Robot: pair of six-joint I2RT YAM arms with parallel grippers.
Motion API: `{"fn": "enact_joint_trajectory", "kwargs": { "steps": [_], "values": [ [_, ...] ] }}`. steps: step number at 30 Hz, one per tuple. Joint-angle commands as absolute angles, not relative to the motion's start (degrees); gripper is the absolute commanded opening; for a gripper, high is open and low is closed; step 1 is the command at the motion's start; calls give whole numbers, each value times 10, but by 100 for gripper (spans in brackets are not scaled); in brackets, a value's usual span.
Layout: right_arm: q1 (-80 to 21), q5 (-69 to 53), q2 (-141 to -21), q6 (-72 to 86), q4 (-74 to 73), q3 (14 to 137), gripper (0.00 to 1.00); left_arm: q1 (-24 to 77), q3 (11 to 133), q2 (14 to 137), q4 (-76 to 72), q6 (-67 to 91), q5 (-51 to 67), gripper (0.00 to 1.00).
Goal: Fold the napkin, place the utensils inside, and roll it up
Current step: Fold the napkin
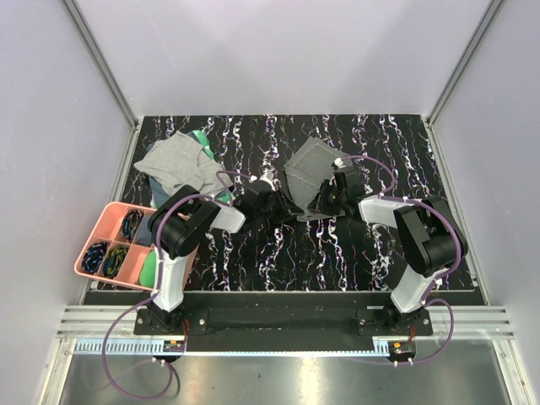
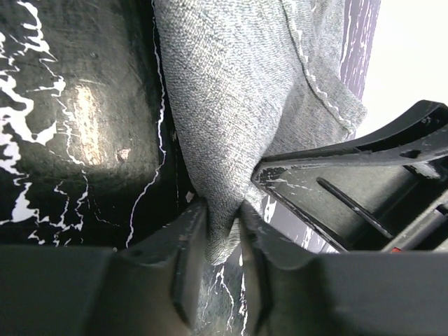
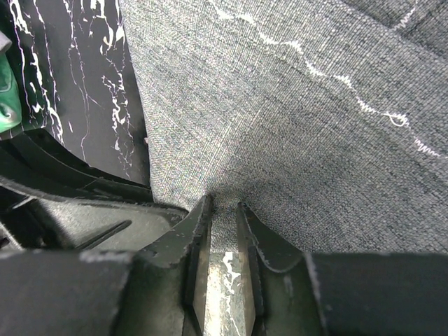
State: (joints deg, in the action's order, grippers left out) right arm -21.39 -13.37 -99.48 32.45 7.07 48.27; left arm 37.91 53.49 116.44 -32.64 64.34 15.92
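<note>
The dark charcoal napkin [image 1: 310, 164] lies at the middle back of the table, its near edge lifted and bunched between the two arms. My left gripper [image 1: 289, 207] is shut on a pinched fold of the napkin's near left edge, seen in the left wrist view [image 2: 238, 105] between the jaws [image 2: 222, 224]. My right gripper [image 1: 326, 199] is slightly open at the near edge close by, seen in the right wrist view [image 3: 294, 119] at the jaws [image 3: 224, 213]. The two grippers are nearly touching. The spoons are out of view.
A lighter grey cloth [image 1: 177, 163] lies over a green item at the back left. A pink compartment tray [image 1: 99, 232] with dark items stands at the left edge, a green object [image 1: 149, 268] inside it. Grey walls enclose the black marbled table [image 1: 278, 253].
</note>
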Motion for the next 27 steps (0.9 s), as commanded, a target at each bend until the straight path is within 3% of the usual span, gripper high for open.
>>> {"fn": "enact_joint_trajectory", "kwargs": {
  "steps": [1,9,11,20,27],
  "values": [
    [-220,-148,-962,305,72,475,29,383,551,1172,-323,630,149,22],
    [-272,-104,-876,192,73,453,57,355,540,1143,-307,622,195,1],
    [-293,-78,-866,172,72,447,62,342,532,1136,-307,621,213,0],
    [-418,38,-846,97,69,437,70,285,478,1050,-237,563,295,0],
    [-517,134,-845,17,91,439,73,268,451,957,-96,485,308,0]
  ]
}}
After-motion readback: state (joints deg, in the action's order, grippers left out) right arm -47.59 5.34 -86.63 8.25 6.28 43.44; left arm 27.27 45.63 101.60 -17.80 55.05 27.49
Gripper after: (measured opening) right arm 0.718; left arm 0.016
